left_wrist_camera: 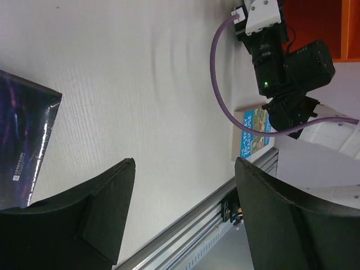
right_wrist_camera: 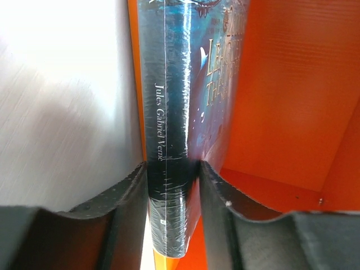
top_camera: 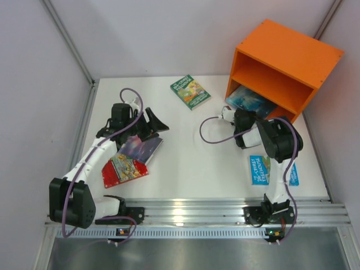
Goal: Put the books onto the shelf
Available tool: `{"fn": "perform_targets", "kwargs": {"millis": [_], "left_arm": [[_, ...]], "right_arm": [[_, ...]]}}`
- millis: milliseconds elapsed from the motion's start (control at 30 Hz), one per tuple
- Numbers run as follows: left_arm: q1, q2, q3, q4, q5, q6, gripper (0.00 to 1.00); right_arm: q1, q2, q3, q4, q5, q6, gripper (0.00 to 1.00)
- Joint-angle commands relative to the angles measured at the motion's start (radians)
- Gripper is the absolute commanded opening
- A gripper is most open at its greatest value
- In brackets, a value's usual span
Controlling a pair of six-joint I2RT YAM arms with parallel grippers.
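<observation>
Apparently book (top_camera: 251, 101) overhangs shelf (top_camera: 292, 50) edge.

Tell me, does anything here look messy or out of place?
The orange shelf sits skewed on the table, and a pale blue book sticks out of its lower compartment, pinched by the right gripper.

1. White tabletop with faint wood grain (top_camera: 185, 169): matte and flat, fills the middle of the top view.
2. Pale lilac-grey back wall panel (top_camera: 169, 34); matching left panel (top_camera: 34, 112) and right panel (top_camera: 344, 135) close in the sides.
3. Grey metal strip (top_camera: 68, 40) runs along the left panel joint.
4. Ribbed silver aluminium rail (top_camera: 197, 212) spans the near table edge and shows bright glare patches.
5. Brushed grey metal sheet (top_camera: 197, 253) lies below the rail.
</observation>
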Motion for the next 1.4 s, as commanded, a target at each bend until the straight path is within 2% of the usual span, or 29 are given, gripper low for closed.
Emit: {"fn": "perform_targets", "kwargs": {"millis": [0, 33, 100, 133, 267, 367, 533, 800, 1367], "left_arm": [[-0.001, -0.02, 0.042, 0.028, 0.006, 0.015, 0.77], [-0.001, -0.022, 0.044, 0.025, 0.009, 0.015, 0.77], [-0.001, -0.028, 0.041, 0.025, 0.013, 0.014, 0.77], [-0.001, -0.03, 0.039, 0.027, 0.015, 0.011, 0.77], [-0.001, -0.049, 0.034, 0.022, 0.02, 0.012, 0.77], [-0.001, -0.063, 0.028, 0.021, 0.026, 0.011, 0.77], [-0.001, -0.082, 0.021, 0.008, 0.027, 0.015, 0.77], [-0.001, -0.093, 0.03, -0.013, 0.014, 0.032, 0.77], [-0.001, -0.089, 0.027, -0.018, -0.002, 0.029, 0.77]], "right_arm": [[0.009, -0.05, 0.037, -0.012, -0.026, 0.077, 0.4], [0.014, -0.081, 0.043, -0.106, -0.031, 0.102, 0.46], [0.022, -0.113, 0.056, -0.177, -0.049, 0.163, 0.51], [0.022, -0.141, 0.062, -0.266, -0.057, 0.179, 0.54], [0.02, -0.173, 0.114, -0.458, -0.046, 0.255, 0.57], [0.02, -0.198, 0.158, -0.56, -0.052, 0.309, 0.55], [0.02, -0.189, 0.187, -0.593, -0.035, 0.323, 0.4], [0.005, -0.146, 0.224, -0.584, -0.015, 0.306, 0.31], [-0.014, -0.081, 0.266, -0.523, -0.015, 0.285, 0.29]]}}
